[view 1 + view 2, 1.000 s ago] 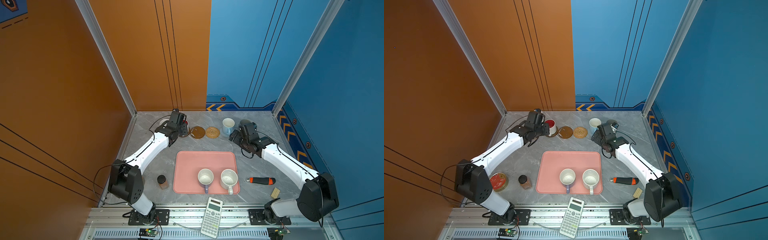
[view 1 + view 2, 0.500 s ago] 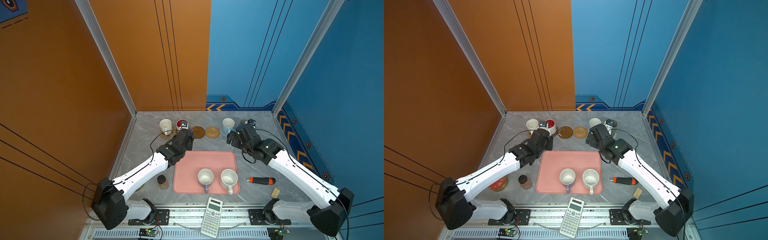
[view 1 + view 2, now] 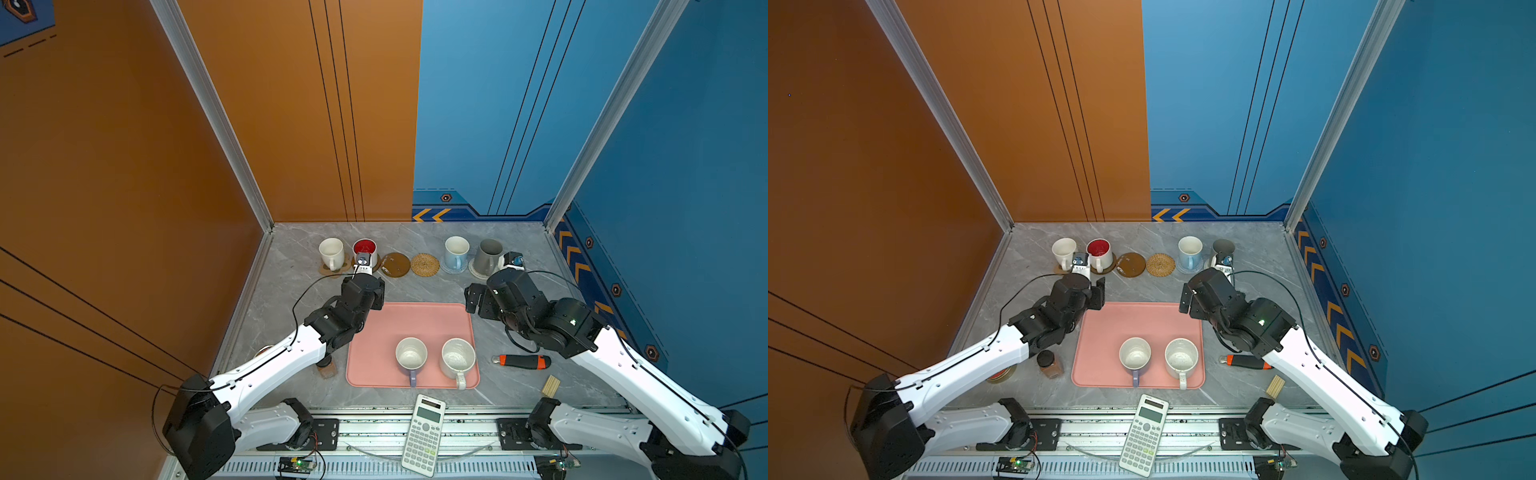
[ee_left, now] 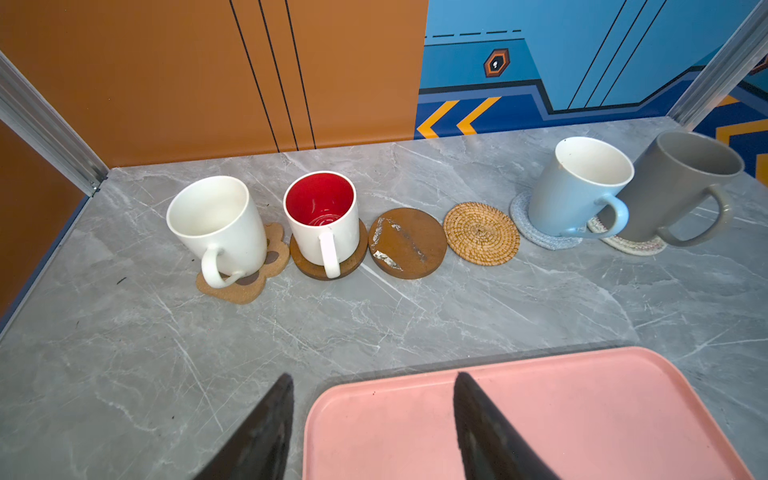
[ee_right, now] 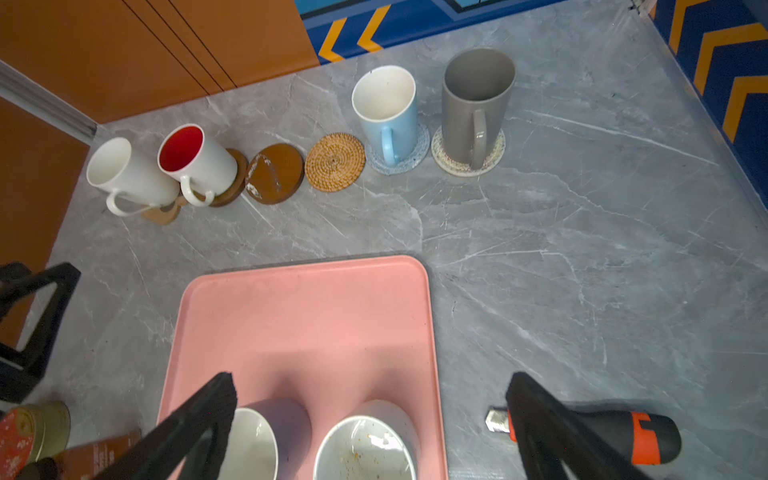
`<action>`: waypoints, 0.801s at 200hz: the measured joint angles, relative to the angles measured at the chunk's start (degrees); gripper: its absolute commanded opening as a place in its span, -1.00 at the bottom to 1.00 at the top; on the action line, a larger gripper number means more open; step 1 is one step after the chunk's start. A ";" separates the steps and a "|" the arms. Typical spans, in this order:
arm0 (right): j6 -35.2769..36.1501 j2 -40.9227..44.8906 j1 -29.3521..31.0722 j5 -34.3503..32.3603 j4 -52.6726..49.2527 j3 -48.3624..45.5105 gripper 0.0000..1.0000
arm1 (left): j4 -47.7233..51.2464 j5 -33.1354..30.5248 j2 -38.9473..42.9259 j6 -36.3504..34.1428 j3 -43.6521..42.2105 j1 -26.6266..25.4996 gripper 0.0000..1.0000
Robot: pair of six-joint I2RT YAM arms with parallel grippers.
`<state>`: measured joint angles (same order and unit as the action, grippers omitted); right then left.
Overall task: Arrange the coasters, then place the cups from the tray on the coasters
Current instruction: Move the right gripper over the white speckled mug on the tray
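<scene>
Counter [image 4: 540,299]: grey marble-look, smooth, faint sheen.
Tray [image 4: 582,415]: pink, matt plastic.
White mug [image 4: 220,224]: glossy ceramic.
Rattan coaster [image 4: 481,233]: woven, rough.
Brown disc coaster [image 4: 407,243]: matt, scuffed.

In both top views the left arm [image 3: 270,365] reaches from 7 o'clock toward 1 o'clock. The left fingers [image 4: 266,436] are apart and empty. The right arm [image 3: 631,374] reaches from 5 o'clock toward 11 o'clock. The right fingers [image 5: 222,399] are spread very wide, empty too.
</scene>
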<state>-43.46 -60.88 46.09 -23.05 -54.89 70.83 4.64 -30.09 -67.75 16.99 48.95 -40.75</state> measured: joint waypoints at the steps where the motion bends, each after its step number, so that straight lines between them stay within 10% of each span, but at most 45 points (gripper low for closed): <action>1: -0.02 0.00 0.09 0.02 -0.15 0.00 0.98 | -0.07 -0.02 0.02 -0.02 -0.02 0.00 0.28; 160: -19.76 -5.99 28.22 4.35 -16.70 -7.04 0.81 | -3.89 -2.49 2.40 -0.28 -3.89 -0.20 0.38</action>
<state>-63.22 -66.87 74.30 -18.70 -71.59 63.79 0.75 -32.58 -65.34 16.71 45.06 -40.95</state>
